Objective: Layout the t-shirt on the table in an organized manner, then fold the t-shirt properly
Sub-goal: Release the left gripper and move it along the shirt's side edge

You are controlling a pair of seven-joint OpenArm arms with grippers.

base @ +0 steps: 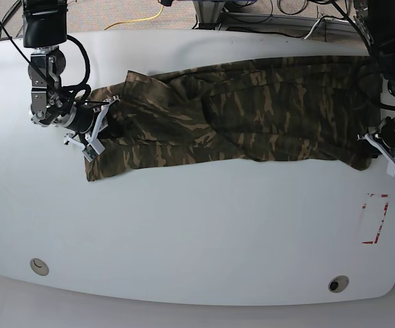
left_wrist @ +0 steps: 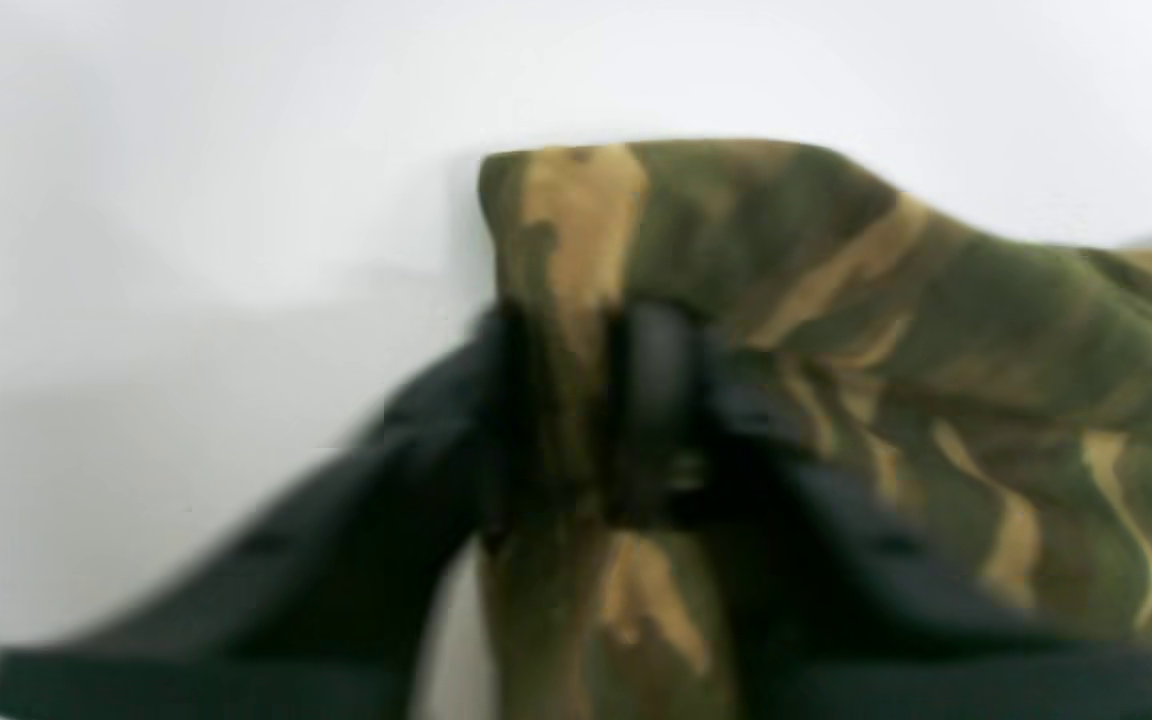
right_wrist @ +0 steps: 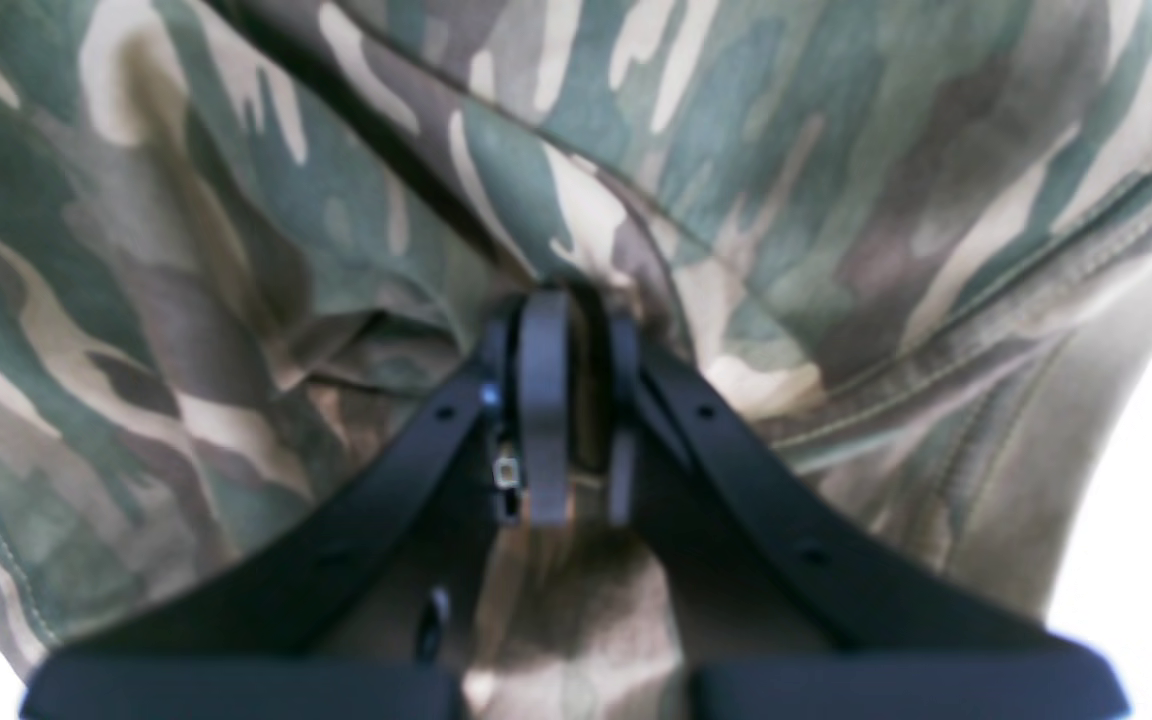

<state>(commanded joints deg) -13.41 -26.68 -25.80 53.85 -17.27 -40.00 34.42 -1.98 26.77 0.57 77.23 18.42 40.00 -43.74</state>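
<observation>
Where its black, blurred fingers pinch a bunched corner of soft cloth, the left gripper point(left_wrist: 591, 410) holds the t-shirt point(base: 238, 113) at its end. The right gripper point(right_wrist: 564, 405) is clamped on a gathered fold at the opposite end. The camouflage fabric stretches lengthwise between both, rumpled and creased, across the smooth white table point(base: 197, 232), near its far edge.

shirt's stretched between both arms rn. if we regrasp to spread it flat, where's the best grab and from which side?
Probably the t-shirt's near long edge, at its two ends, coming from the table's bare front side. The cloth lies in a wide band, bunched and doubled along its length, and that edge lies exposed. Both the left gripper and right gripper are shut on the short ends, so pulling there only stretches it.
</observation>
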